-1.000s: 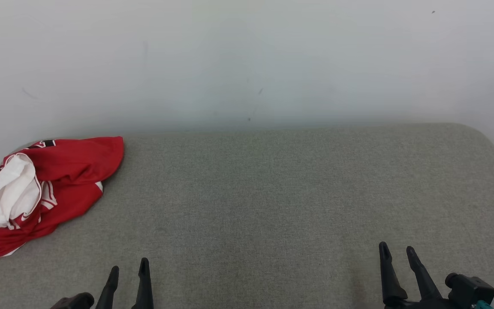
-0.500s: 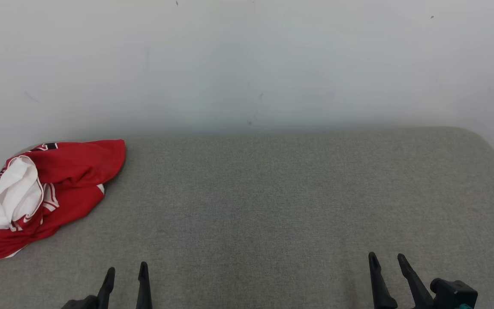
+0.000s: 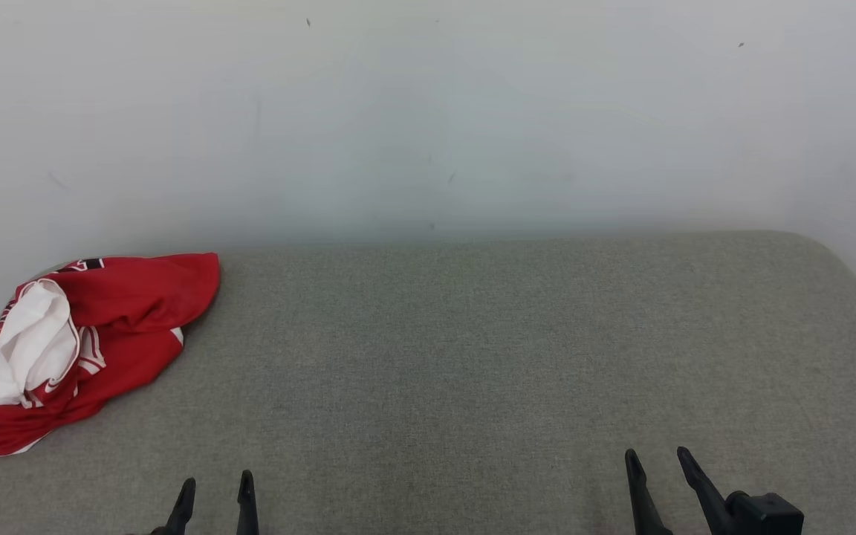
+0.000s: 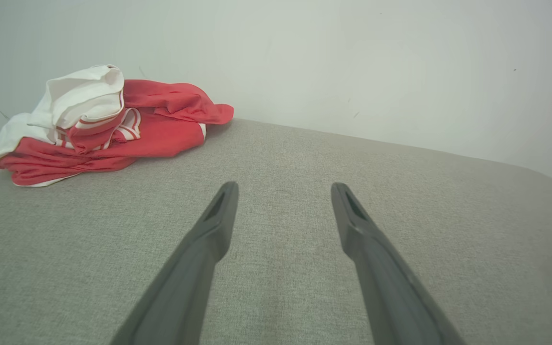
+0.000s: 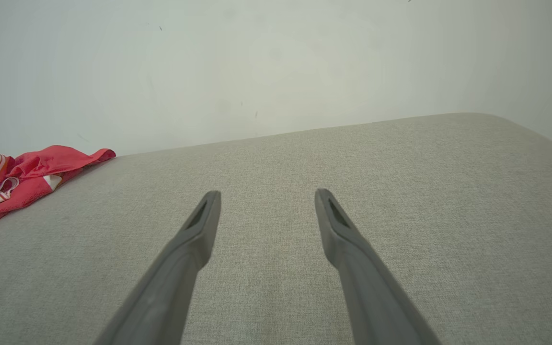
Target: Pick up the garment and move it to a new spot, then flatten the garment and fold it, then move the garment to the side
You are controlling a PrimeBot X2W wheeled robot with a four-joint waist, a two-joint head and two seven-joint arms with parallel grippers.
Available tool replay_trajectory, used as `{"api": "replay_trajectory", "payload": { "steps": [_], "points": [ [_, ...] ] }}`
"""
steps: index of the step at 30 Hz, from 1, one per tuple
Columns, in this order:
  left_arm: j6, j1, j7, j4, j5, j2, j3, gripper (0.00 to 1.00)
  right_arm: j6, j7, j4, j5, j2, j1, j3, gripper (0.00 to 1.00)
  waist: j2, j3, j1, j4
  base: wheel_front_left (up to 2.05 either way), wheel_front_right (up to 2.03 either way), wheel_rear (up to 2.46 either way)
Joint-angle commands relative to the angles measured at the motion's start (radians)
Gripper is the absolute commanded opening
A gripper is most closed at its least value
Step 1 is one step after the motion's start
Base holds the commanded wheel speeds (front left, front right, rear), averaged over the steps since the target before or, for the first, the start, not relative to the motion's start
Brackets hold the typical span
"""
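Garment: red garment (image 3: pixel 93 334) with white inner cloth and striped trim, crumpled in a loose heap.
Garment place: far left corner of the bench (image 3: pixel 472 357), close to the wall (image 3: pixel 428 111); its white part seems to reach the bench's left edge.
Garment detail: a black mark on the far hem, too small to read.
Bench: grey woven top, rounded at the far right corner.
Left end effector (image 3: pixel 217 481): at the near edge, left of middle, fingers (image 4: pixel 218 215) spread apart with nothing between them, pointing toward the wall.
Left end effector to garment: the heap lies ahead and to its left, well apart.
Right end effector (image 3: pixel 657 455): at the near edge on the right side, fingers spread, empty, above bare cloth.
Right end effector to garment: well apart, across the bench.
Contact: neither end effector touches the garment.
Wall: pale, with a few small dark specks.
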Motion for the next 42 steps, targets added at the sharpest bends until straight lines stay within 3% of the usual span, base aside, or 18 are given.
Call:
{"api": "replay_trajectory", "payload": {
  "steps": [1,17,30,36,42],
  "points": [
    [-0.002,0.008,-0.009,0.004,0.019,0.003,0.002,1.0,-0.002,-0.007,0.001,-0.025,-0.003,0.008,0.003,1.0,-0.0001,-0.003,0.0,0.0,0.0,0.0,0.0],
    [0.005,0.015,-0.036,0.032,0.096,0.0,-0.005,1.0,-0.002,-0.027,0.012,-0.119,-0.003,0.018,0.014,1.0,-0.0001,-0.017,0.0,-0.001,0.0,0.0,0.0],
    [0.009,0.006,-0.035,0.028,0.062,0.0,-0.009,1.0,-0.002,-0.032,0.015,-0.106,-0.003,0.014,0.0,1.0,-0.0001,-0.011,0.0,0.006,0.0,0.0,0.0],
    [0.02,-0.013,-0.034,0.011,0.048,0.0,-0.001,1.0,-0.002,-0.037,0.008,-0.107,-0.003,0.02,-0.014,1.0,-0.0001,0.008,0.0,0.068,0.0,0.0,0.0],
    [0.026,-0.008,-0.034,-0.01,0.069,0.001,0.019,1.0,-0.002,-0.048,-0.004,-0.104,-0.003,0.022,-0.026,1.0,-0.0001,0.018,0.0,0.182,0.0,0.0,0.0]
  ]
}}
